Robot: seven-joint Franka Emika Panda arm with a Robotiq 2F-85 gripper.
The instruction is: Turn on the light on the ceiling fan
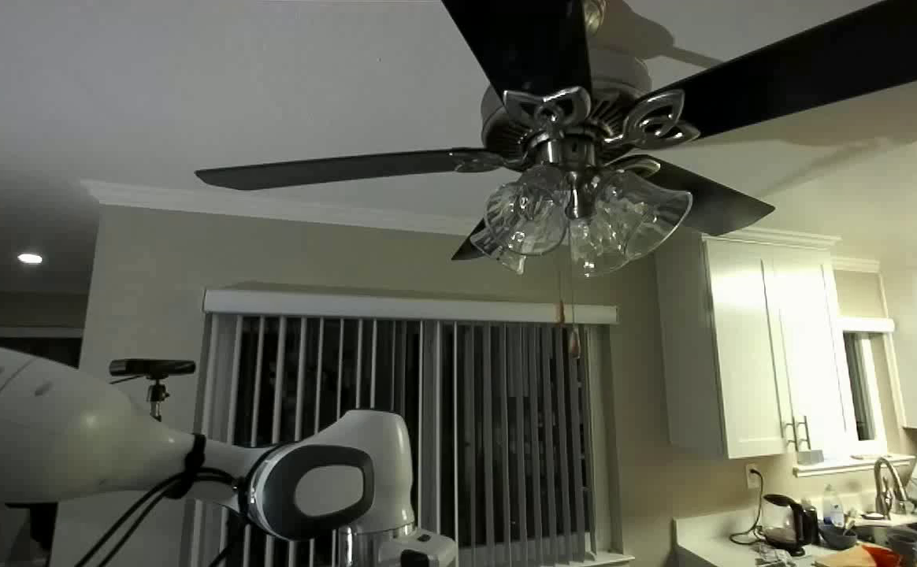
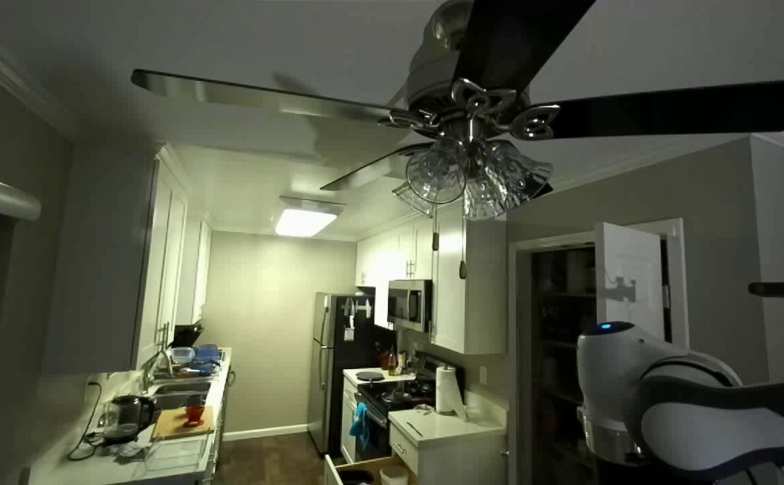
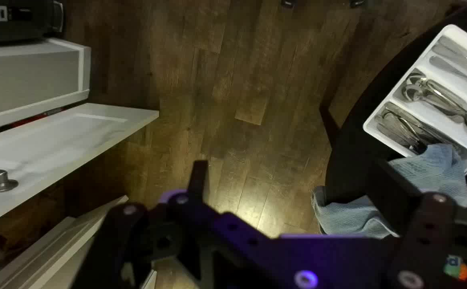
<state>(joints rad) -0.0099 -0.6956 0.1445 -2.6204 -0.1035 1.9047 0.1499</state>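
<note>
Big ceiling fan (image 1: 573, 150) up top, its light (image 1: 581, 203) right underneath, unlit, glass, prob fragile, so steer clear! Claw (image 3: 289, 172) spread wide, nothing in it, pointing down. Pull chains (image 1: 573, 311) dangle below, prob next to no wt & v swingy, so pinch a fob (image 1: 574, 344), tug gently; can't tell which one's the light's.

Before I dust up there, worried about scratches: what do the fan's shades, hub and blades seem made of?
Shades: probably glossy ribbed glass, possibly plastic; background shows through. Hub: likely polished metal, given its bright reflections. Blades: smooth, dark, with pale sheen in an exterior view; wood or plastic, unclear.
</note>
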